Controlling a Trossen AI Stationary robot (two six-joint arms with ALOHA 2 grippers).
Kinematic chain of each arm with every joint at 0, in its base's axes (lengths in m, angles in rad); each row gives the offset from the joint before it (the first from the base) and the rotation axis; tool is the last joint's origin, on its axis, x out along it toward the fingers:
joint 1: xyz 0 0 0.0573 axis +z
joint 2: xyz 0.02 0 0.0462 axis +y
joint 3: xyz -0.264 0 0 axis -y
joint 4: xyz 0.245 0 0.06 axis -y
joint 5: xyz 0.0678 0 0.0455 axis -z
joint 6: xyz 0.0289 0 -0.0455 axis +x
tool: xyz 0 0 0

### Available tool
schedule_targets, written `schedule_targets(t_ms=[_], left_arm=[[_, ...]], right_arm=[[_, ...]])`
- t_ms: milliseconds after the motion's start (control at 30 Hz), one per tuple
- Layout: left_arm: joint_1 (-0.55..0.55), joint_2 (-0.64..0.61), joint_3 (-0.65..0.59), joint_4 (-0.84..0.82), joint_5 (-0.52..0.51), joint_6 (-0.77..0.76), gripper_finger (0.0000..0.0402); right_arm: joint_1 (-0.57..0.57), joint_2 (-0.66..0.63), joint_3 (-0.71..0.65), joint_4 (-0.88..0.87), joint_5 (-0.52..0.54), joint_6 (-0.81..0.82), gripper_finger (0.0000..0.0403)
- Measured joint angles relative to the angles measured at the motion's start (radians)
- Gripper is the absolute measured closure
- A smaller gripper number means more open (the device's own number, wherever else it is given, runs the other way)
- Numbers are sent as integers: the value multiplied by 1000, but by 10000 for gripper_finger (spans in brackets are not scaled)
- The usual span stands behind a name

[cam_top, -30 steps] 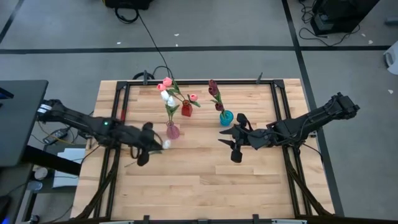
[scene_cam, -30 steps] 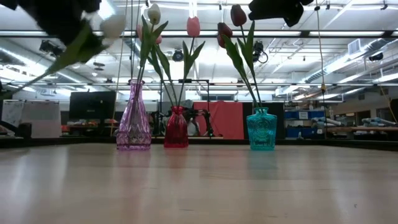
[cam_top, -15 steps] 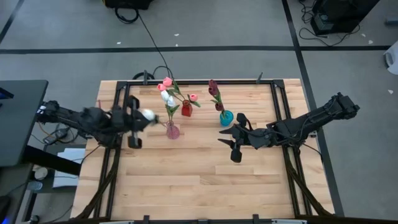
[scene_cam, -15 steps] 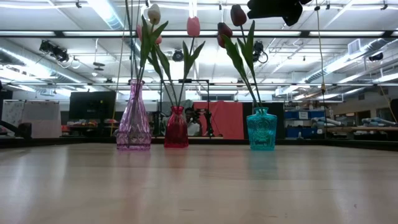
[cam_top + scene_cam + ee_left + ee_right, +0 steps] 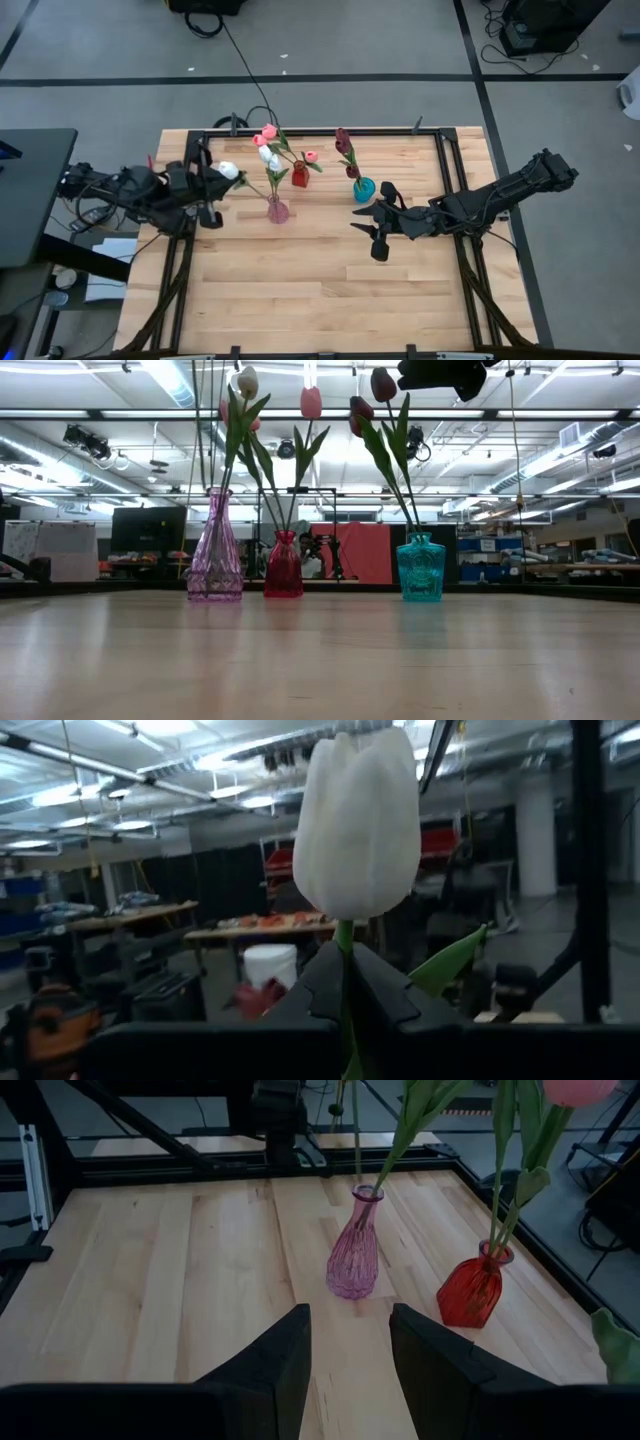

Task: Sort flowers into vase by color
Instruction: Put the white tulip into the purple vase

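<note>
Here, white tulip [image 5: 357,820] stem pinched between left gripper [image 5: 212,188] fingers, head held upright, left of pink vase [image 5: 278,210]. Other flowers seated in pink vase, red vase [image 5: 300,177] and teal vase [image 5: 364,189] at table [image 5: 320,290] rear. Right gripper [image 5: 347,1350] fingers spread, nothing held, hung near teal vase.

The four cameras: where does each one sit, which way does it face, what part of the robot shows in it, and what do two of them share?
High view: above the table, facing straight down; both arms show, left gripper holding a white tulip, right gripper open.
Low view: at table-top height, facing level across to the pink vase, red vase and teal vase; part of one arm shows at the top.
Left wrist view: on the left arm, facing the room; its fingers grip the tulip.
Right wrist view: on the right arm, facing across the table; its open fingers show.
Shared: right wrist and low views both show the pink and red vases.
</note>
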Motion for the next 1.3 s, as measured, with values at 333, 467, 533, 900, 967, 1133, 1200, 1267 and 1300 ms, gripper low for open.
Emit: schedule_targets(t_ms=[333, 467, 533, 900, 967, 1133, 1200, 1267, 1300], left_arm=[[32, 40, 0, 31, -14, 3, 387], [32, 36, 14, 26, -25, -14, 387], [32, 35, 21, 18, -27, -25, 388], [32, 43, 19, 18, -28, -39, 391], [32, 44, 3, 24, -29, -39, 391], [32, 44, -32, 51, -40, -48, 391], [32, 44, -45, 51, -43, -56, 391], [32, 46, -66, 51, -42, -66, 391], [33, 46, -79, 52, -42, -76, 391]], right_arm=[[0, 0, 0, 0, 0, 0, 254], [0, 0, 0, 0, 0, 0, 254], [0, 0, 0, 0, 0, 0, 254], [0, 0, 0, 0, 0, 0, 254], [0, 0, 0, 0, 0, 0, 254], [0, 0, 0, 0, 0, 0, 254], [0, 0, 0, 0, 0, 0, 254], [0, 0, 0, 0, 0, 0, 254], [0, 0, 0, 0, 0, 0, 254]])
